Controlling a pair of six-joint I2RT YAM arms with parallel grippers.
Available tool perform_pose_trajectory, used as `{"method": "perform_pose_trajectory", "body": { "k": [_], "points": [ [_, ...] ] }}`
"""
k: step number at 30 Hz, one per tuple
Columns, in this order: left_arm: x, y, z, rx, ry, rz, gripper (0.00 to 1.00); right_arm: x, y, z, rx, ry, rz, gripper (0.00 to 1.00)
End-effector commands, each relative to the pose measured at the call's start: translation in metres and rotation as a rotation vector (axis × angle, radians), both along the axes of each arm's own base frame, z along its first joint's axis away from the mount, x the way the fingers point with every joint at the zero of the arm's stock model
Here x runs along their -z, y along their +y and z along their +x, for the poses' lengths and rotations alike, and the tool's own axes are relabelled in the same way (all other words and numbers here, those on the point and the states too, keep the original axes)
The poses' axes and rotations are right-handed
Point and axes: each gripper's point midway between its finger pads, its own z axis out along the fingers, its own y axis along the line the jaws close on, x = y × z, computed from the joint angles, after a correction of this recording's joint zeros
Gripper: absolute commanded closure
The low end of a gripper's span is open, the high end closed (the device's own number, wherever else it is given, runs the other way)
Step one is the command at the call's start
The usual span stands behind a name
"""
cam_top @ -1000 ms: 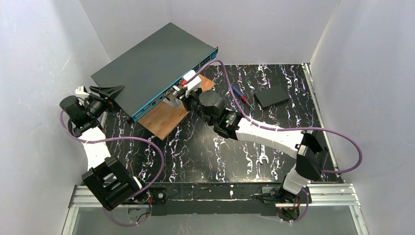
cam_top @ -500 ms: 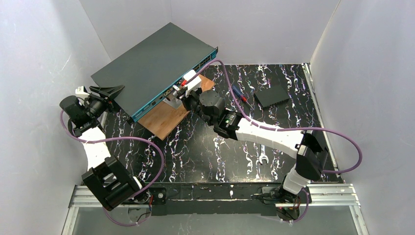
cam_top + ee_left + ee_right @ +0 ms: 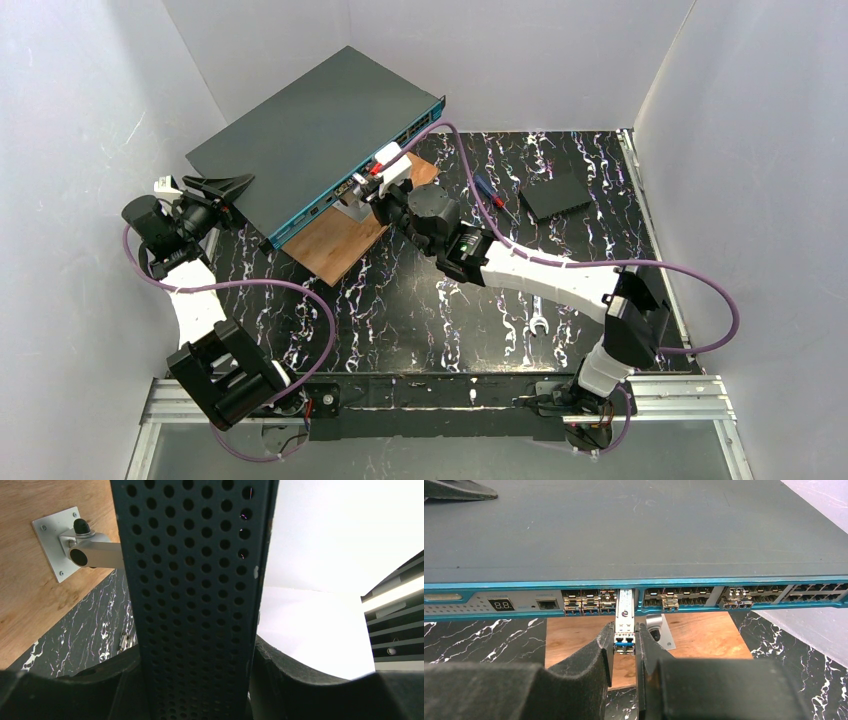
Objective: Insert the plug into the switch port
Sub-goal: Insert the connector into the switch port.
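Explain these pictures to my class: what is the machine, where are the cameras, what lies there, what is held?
Two robot arms stand at a table's near edge. One picture looks down from above; the others come from cameras on each wrist. On the black marbled table are a large grey switch over a wooden board, a small black box, a screwdriver and a wrench. The left gripper clamps the switch's perforated end. The right gripper pinches a small metal plug at the teal port row.
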Motion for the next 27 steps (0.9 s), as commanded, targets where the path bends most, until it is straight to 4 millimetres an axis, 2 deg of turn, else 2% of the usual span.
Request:
{"method": "perform_pose_trajectory", "body": {
  "k": [1,11,18,27],
  "points": [
    [0.01,-0.012,-0.008,0.057,0.007,0.012,1.0,-0.02,0.007,0.001,-0.009,-0.042,0.055,0.99],
    [0.01,-0.012,-0.008,0.057,0.008,0.012,1.0,-0.011,0.011,0.007,-0.007,-0.033,0.05,0.99],
    [0.01,-0.012,-0.008,0.057,0.008,0.012,1.0,-0.015,0.018,0.015,-0.025,-0.028,0.07,0.99],
    [0.01,-0.012,-0.008,0.061,0.009,0.009,1.0,-0.031,0.025,0.018,-0.058,-0.002,0.081,0.99]
  ]
}}
